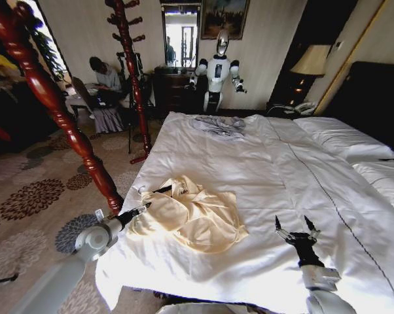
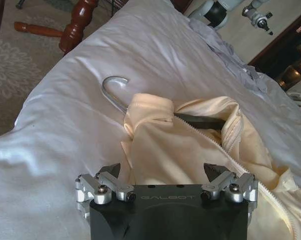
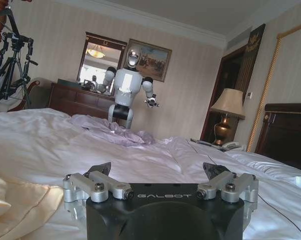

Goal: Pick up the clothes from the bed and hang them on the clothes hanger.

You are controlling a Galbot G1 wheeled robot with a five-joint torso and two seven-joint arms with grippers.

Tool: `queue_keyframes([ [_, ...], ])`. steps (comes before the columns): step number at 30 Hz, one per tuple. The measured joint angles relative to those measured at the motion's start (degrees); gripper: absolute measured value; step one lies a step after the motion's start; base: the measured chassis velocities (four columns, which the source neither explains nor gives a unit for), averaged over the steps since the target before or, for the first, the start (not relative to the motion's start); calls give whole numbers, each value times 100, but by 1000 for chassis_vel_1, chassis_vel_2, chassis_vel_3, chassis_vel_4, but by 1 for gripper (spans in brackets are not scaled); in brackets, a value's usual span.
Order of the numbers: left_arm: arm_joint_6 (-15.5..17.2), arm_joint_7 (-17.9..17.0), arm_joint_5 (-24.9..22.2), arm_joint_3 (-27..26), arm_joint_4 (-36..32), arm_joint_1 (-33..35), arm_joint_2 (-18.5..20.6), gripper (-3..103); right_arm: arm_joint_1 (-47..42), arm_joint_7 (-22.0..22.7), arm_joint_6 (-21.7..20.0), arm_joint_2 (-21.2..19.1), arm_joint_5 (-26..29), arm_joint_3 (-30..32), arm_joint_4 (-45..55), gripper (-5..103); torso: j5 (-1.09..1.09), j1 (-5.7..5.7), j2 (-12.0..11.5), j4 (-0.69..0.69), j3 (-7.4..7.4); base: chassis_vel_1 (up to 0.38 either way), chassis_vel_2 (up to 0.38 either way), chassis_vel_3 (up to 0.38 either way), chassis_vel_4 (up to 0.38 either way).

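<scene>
the clothes, a pale cream-yellow shirt with a zipper, lie crumpled near the left front edge of the white bed, already draped over the black clothes hanger, whose silver hook pokes out onto the sheet. the left claw sits at the shirt's edge with fingers spread wide and gripping nothing, and the right claw hovers wide open and empty above bare sheet beside the shirt. the left wrist view shows the hanger's dark bar inside the collar, while the right wrist view shows a grey garment farther up the bed.
</scene>
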Motion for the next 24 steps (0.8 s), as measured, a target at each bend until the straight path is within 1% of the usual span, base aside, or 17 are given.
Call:
queue_keyframes([
  [2, 5, 0, -8, 8, 32, -7, -15, 94, 0, 0, 0, 0, 0, 0, 0, 100, 0, 0, 0, 0, 0, 0, 0, 0, 0],
  [4, 6, 12, -32, 51, 114, -48, -82, 90, 0, 0, 0, 0, 0, 0, 0, 100, 0, 0, 0, 0, 0, 0, 0, 0, 0],
  [6, 4, 20, -34, 80, 127, -71, -110, 90, 0, 0, 0, 0, 0, 0, 0, 100, 0, 0, 0, 0, 0, 0, 0, 0, 0],
  [9, -8, 30, -29, 180, 95, -132, -179, 76, 0, 0, 0, 0, 0, 0, 0, 100, 0, 0, 0, -1, 0, 0, 0, 0, 0],
  [10, -8, 30, -29, 180, 95, -132, -179, 76, 0, 0, 0, 0, 0, 0, 0, 100, 0, 0, 0, -1, 0, 0, 0, 0, 0],
  [13, -9, 10, -13, 260, -23, -150, -182, 59, 0, 0, 0, 0, 0, 0, 0, 100, 0, 0, 0, 0, 0, 0, 0, 0, 0],
  [15, -12, -10, 4, 284, -38, -159, -182, 59, 0, 0, 0, 0, 0, 0, 0, 100, 0, 0, 0, 0, 0, 0, 0, 0, 0],
  [18, -22, -95, 53, 305, -170, -168, -180, 43, 0, 0, 0, 0, 0, 0, 0, 100, 0, 0, 0, 0, 0, 0, 0, 0, 0],
  [19, -22, -95, 53, 305, -170, -168, -180, 43, 0, 0, 0, 0, 0, 0, 0, 100, 0, 0, 0, 0, 0, 0, 0, 0, 0],
  [20, -22, -113, 55, 300, -230, -161, -172, 38, 0, 0, 0, 0, 0, 0, 0, 100, 0, 0, 0, -1, 0, 0, 0, 0, 0],
  [21, -22, -128, 58, 294, -288, -151, -156, 38, 0, 0, 0, 0, 0, 0, 0, 100, 0, 0, 0, -1, 0, 0, 0, 0, 0],
  [23, -13, -179, 61, 274, -475, -116, -98, 27, 0, 0, 0, 0, 0, 0, 0, 100, 1, 0, 0, -1, 0, 0, 0, 0, 0],
  [24, -8, -197, 62, 271, -516, -105, -82, 24, 0, 0, 0, 0, 0, 0, 0, 100, 0, 0, 0, -1, 0, 0, 0, 0, 0],
])
